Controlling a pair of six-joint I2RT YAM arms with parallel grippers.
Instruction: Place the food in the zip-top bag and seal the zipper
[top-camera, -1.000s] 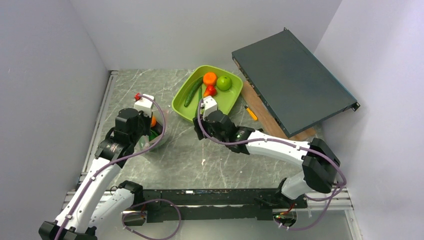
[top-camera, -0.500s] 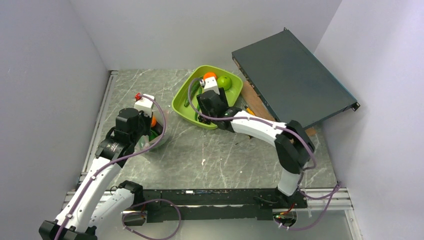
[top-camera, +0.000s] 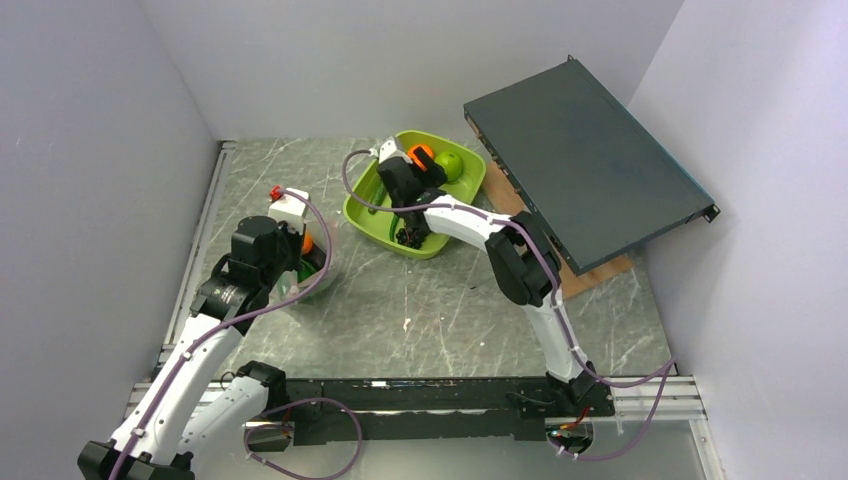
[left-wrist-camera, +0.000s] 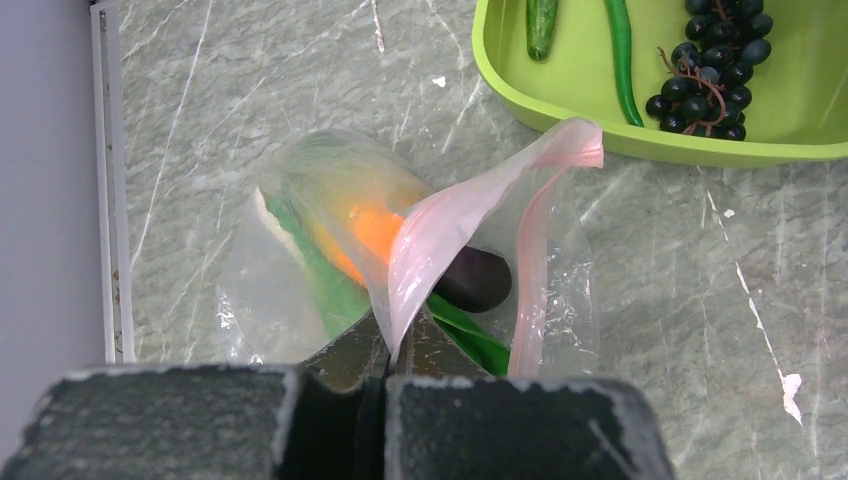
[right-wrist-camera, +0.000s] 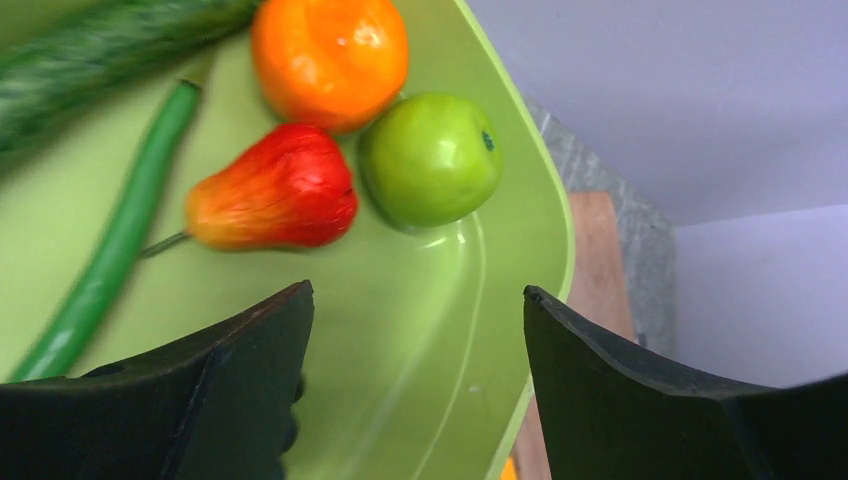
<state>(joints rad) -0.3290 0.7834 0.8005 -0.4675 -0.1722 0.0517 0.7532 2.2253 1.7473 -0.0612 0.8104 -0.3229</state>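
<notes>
While my left end effector (left-wrist-camera: 385, 350) stays out of it, pinched shut on the mouth of the zip-top bag (left-wrist-camera: 250, 290), my right end effector (right-wrist-camera: 415, 315) hangs wide open and empty over the tray (right-wrist-camera: 525, 200): bag part-filled, unsealed.
Just ahead of my right fingers, inside the tray, lie the red pepper (right-wrist-camera: 275, 205), green apple (right-wrist-camera: 430, 160) and orange (right-wrist-camera: 330, 55), with the green pod (right-wrist-camera: 110, 260) and cucumber (right-wrist-camera: 90, 45) toward its left side and the grapes (left-wrist-camera: 710, 80) at its near edge; all six are yet to go in, as I judge it. Left of the tray, on the counter (top-camera: 450, 310), the bag already holds the eggplant (left-wrist-camera: 475, 280), an orange piece (left-wrist-camera: 375, 230) and the leek (left-wrist-camera: 320, 280); its zipper (left-wrist-camera: 528, 270) gapes, folded over, so sealing comes last. Right of the tray, a dark flat case (top-camera: 585, 165) on a wooden board (top-camera: 520, 215) crowds that rim and could hamper my wrist.
</notes>
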